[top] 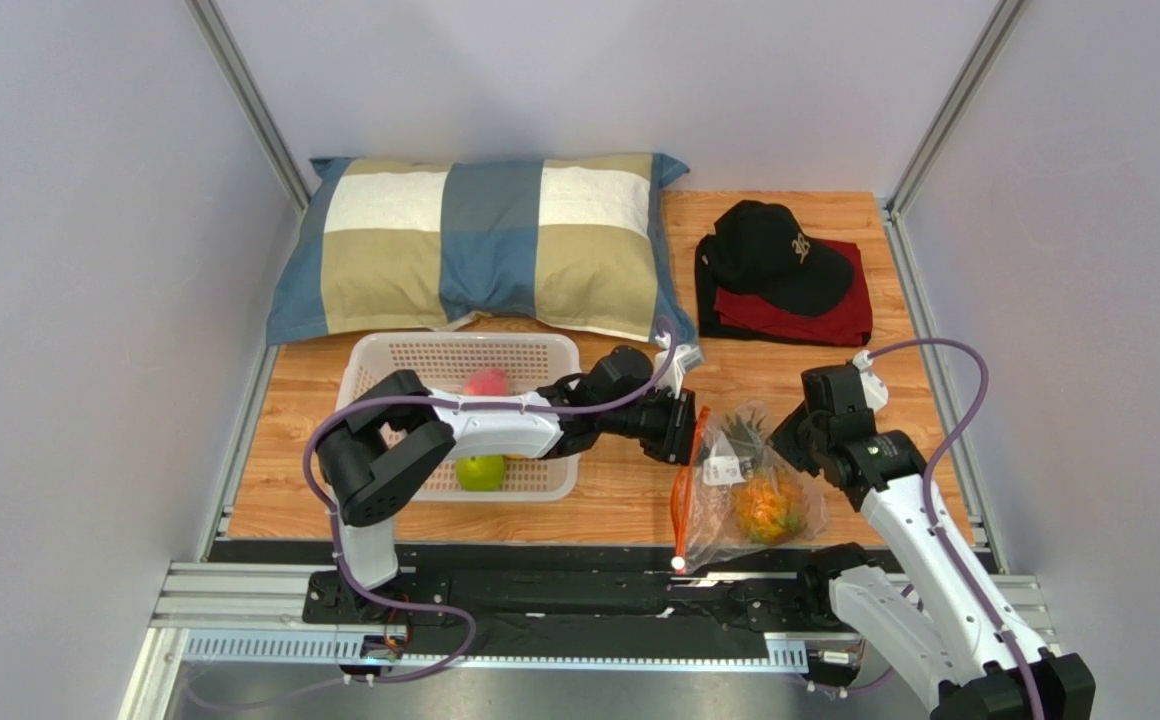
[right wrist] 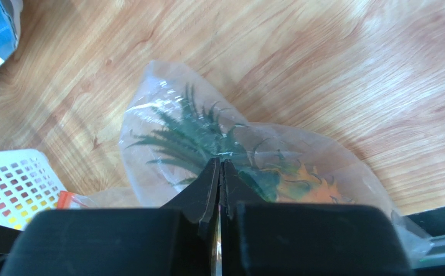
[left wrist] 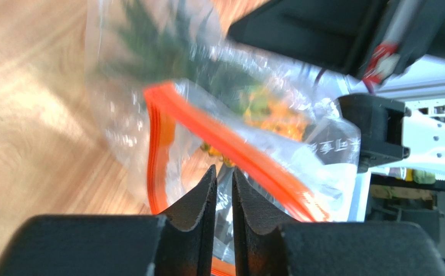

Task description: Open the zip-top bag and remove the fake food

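The left gripper has its jaws drawn nearly together, with only a thin slit between them. Clear film from the mouth of the zip-top bag is caught in that slit, just beside the red-orange zip strip. The right gripper has its jaws pressed tight together, pinching the bag's film on the opposite side, right over green leaves.

The bag is held up over the wooden table between the two grippers, its mouth gaping where the zip strip bows apart. Inside it is one piece of fake food, a small orange pineapple with green leaves. The white slider tab sits at the near end of the strip. A white label on the bag carries dark printed characters, too blurred to read.

To the left of the bag stands one white perforated basket, with the left arm stretched across it. Two fruits show in it, a pink-red peach at the far side and a green apple at the near side. The arm hides the middle of the basket.

Beyond the bag and to its left lies one checked pillow in blue, tan and cream. Beyond the bag and to its right, one black cap with a small gold emblem rests on a folded red cloth.
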### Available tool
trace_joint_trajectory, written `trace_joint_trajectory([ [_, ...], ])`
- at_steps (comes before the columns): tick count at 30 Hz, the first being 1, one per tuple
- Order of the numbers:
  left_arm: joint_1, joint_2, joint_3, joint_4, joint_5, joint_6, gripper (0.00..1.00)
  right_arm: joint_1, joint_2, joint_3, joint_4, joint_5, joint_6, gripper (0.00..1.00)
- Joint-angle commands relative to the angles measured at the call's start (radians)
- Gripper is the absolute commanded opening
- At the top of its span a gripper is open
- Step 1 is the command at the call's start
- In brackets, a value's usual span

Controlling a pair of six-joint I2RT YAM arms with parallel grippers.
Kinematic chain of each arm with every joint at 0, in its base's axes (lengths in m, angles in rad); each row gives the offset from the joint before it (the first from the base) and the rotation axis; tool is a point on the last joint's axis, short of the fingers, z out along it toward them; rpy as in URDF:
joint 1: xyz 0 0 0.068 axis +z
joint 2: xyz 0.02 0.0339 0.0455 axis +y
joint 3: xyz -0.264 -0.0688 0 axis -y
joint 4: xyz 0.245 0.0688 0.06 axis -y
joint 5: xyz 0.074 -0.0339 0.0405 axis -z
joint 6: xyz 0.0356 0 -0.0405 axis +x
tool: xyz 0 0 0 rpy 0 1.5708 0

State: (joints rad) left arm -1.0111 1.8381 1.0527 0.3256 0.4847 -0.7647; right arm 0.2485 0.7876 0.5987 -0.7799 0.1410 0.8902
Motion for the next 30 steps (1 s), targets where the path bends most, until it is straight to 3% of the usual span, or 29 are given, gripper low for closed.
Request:
trace_joint_trajectory([
  [1, -0.024, -0.026, -0.045, 0.047, 0.063, -0.022, 0.18, 0.006, 0.009, 0.072, -0.044, 0.088, -0.039, 0.06],
  [6, -0.076, -0.112, -0.144, 0.085, 0.017, -0.025, 0.15, 0.006, 0.022, 0.075, -0.041, 0.089, -0.033, 0.07],
  [8, -0.077, -0.096, -0.157, 0.137, 0.031, -0.05, 0.21, 0.006, 0.03, 0.069, -0.025, 0.075, -0.028, 0.07],
  [9, -0.078, -0.082, -0.152, 0.162, 0.055, -0.079, 0.33, 0.006, 0.033, 0.066, -0.013, 0.054, -0.024, 0.07],
  [12, -0.075, -0.014, -0.099, 0.211, 0.051, -0.102, 0.46, 0.006, 0.042, 0.055, 0.005, 0.008, -0.007, 0.06],
  [20, 0.077, 0.141, 0.009, 0.332, 0.08, -0.16, 0.49, 0.008, 0.044, 0.049, 0.019, -0.075, -0.002, 0.06],
  [26, 0.169, 0.038, 0.065, 0.057, -0.009, 0.054, 0.53, 0.006, 0.09, 0.075, 0.025, -0.098, -0.062, 0.07],
  [30, 0.169, -0.033, 0.061, -0.06, -0.055, 0.12, 0.53, 0.006, 0.101, 0.104, 0.021, -0.095, -0.092, 0.15],
])
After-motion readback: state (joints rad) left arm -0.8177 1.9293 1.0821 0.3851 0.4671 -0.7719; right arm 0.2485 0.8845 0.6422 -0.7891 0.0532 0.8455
